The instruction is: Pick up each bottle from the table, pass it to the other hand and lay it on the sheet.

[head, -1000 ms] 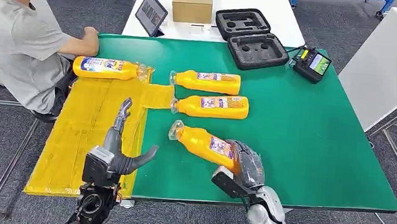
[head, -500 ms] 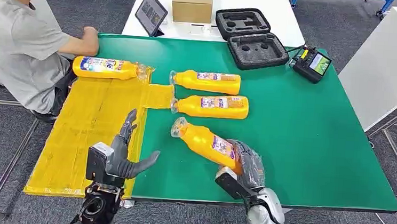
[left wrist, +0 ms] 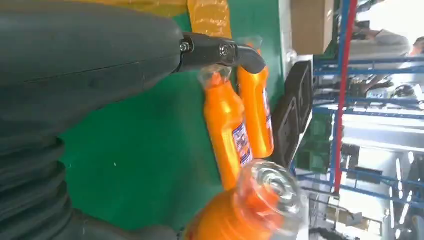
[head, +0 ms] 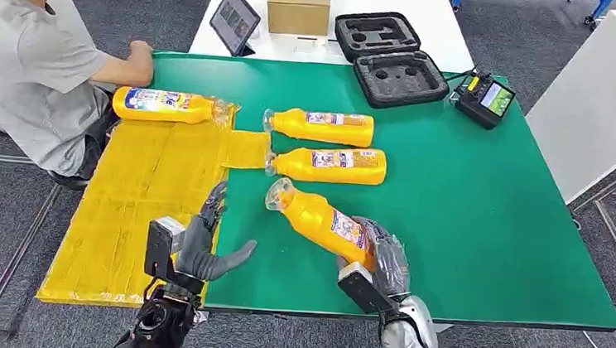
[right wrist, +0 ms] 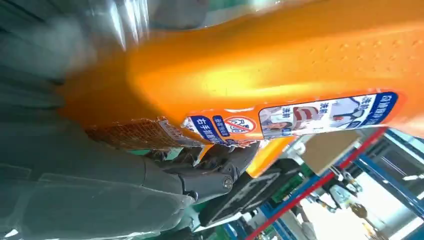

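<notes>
Bottle [head: 317,222] sits in my right hand [head: 377,258], gripped at the base end, cap pointing twd my left hand [head: 203,245], which is empty w/ fingers spread, near the sheet [head: 141,194] edge. Risk as I see it: the grip is far from the bottle's middle, so the cap end could sag or twist during handoff. Left hand could also knock the neck before closing, dropping it onto the table [head: 468,203] beside the 2 bottles [head: 327,146] waiting there.

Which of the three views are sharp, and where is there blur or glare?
Head view: sharp and evenly lit across the table. Left wrist view: the held bottle is close and out of focus, and the background is overexposed. Right wrist view: the bottle shows glare, with blur near the hand.
</notes>
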Motion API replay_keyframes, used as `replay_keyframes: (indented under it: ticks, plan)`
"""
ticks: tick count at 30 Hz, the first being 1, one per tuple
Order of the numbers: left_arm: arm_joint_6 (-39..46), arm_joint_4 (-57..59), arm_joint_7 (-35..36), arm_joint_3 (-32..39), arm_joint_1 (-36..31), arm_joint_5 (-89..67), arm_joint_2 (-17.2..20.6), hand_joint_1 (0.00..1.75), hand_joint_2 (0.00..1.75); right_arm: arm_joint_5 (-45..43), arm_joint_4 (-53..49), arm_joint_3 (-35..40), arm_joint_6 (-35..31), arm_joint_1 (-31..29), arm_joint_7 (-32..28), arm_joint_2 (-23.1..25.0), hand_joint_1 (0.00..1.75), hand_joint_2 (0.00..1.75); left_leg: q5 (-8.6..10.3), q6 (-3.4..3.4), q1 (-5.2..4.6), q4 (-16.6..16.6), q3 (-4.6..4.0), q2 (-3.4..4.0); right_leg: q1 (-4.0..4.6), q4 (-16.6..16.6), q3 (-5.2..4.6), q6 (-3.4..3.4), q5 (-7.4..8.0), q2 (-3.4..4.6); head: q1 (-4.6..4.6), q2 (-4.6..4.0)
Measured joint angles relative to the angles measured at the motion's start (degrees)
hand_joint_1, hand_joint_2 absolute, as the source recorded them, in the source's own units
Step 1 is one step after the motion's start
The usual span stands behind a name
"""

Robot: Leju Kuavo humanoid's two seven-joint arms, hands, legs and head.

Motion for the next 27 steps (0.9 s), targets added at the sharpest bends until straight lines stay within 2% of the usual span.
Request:
replay_keyframes:
  ticks: [17, 27]
  plan:
    - [-5.4, 5.1, -1.4, -2.4, -2.0, 2.4, -1.0, 0.00, 1.75, -4.4, -5.9, 5.4, 1.9, 1.9, -1.9, 0.6, 1.75, 1.75, 0.00, 0.00, 0.00, 0.0, -0.10, 0.00, 0.00, 0.0, -0.10, 0.00, 0.00, 0.00, -0.02, 0.00]
    - [-8.4, 4.6, -2.3, -4.3, -2.7, 5.9, -1.7, 0.00, 1.75, -6.0, -6.0, 7.1, 3.1, 0.5, -1.4, 1.3, 1.75, 1.75, 0.00, 0.00, -0.01, 0.0, -0.14, -0.01, 0.00, 0.0, -0.10, 0.01, 0.00, -0.01, -0.02, 0.00]
